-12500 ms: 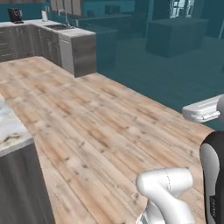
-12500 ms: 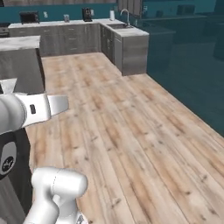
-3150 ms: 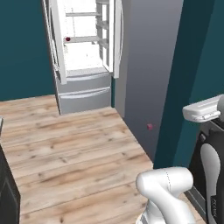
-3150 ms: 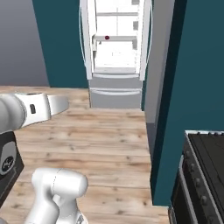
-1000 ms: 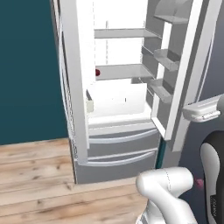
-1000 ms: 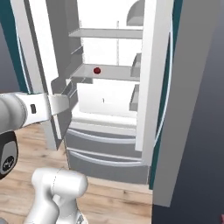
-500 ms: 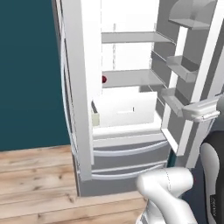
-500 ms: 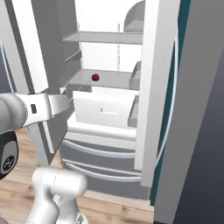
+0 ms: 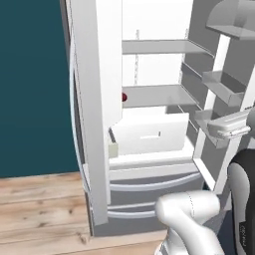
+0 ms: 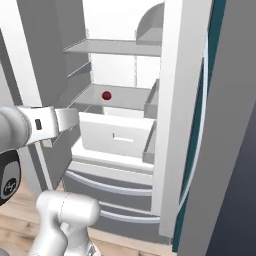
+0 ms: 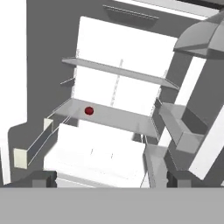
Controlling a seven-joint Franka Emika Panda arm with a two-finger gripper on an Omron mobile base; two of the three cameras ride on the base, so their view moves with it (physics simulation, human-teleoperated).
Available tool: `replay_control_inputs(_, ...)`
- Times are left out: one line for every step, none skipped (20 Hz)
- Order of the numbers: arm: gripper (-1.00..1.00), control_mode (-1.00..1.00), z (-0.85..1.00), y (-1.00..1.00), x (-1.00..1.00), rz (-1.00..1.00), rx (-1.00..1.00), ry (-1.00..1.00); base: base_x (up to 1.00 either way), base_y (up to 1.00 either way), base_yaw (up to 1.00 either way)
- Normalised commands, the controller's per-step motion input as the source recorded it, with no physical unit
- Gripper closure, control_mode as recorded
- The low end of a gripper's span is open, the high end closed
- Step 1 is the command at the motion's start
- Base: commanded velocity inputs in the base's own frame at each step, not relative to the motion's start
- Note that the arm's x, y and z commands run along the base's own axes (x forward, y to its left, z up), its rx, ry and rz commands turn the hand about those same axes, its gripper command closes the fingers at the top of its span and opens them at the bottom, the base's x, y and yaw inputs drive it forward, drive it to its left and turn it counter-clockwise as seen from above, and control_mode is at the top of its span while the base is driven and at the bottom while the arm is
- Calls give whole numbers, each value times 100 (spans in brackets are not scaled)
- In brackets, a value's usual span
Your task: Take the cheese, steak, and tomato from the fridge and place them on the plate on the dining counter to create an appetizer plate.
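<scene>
The fridge [image 9: 94, 124] [image 10: 175, 125] [image 11: 39, 65] stands open right in front of me, its white shelves lit. The tomato [image 9: 124, 97] [image 10: 106, 95] [image 11: 89, 111], a small dark red ball, sits alone on the middle shelf near its left side. Below that shelf is a white drawer [image 9: 149, 133] [image 10: 115, 132] [image 11: 96, 153]. My gripper [image 11: 111, 179] is open with nothing between its fingertips, held outside the fridge and facing the shelves, well short of the tomato. The cheese, steak, plate and dining counter are out of view.
Door bins [image 9: 221, 84] line the open right door, and more bins [image 10: 152, 102] sit beside the drawer. Grey freezer drawers [image 9: 149, 194] close off the fridge's lower part. Wood floor [image 9: 40, 204] and a teal wall [image 9: 30, 74] lie to the left.
The base has driven closer to the fridge, so the shelves and tomato loom larger in both base views. The gripper has stayed open.
</scene>
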Motion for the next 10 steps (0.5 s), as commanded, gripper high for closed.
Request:
replay_control_inputs(-100,100,0,0,0,0,0,0,46,-26,6)
replay_control_inputs(-100,100,0,0,0,0,0,0,46,-26,6)
replay_control_inputs(-100,100,0,0,0,0,0,0,48,-24,6)
replay_control_inputs(-100,100,0,0,0,0,0,0,48,-22,6)
replay_control_inputs(-100,100,0,0,0,0,0,0,47,-22,6)
replay_control_inputs(-100,100,0,0,0,0,0,0,47,-21,7)
replay_control_inputs(-100,100,0,0,0,0,0,0,46,-21,7)
replay_control_inputs(-100,100,0,0,0,0,0,0,45,-21,7)
replay_control_inputs(-100,100,0,0,0,0,0,0,43,-20,7)
replay_control_inputs(-100,100,0,0,0,0,0,0,44,-21,7)
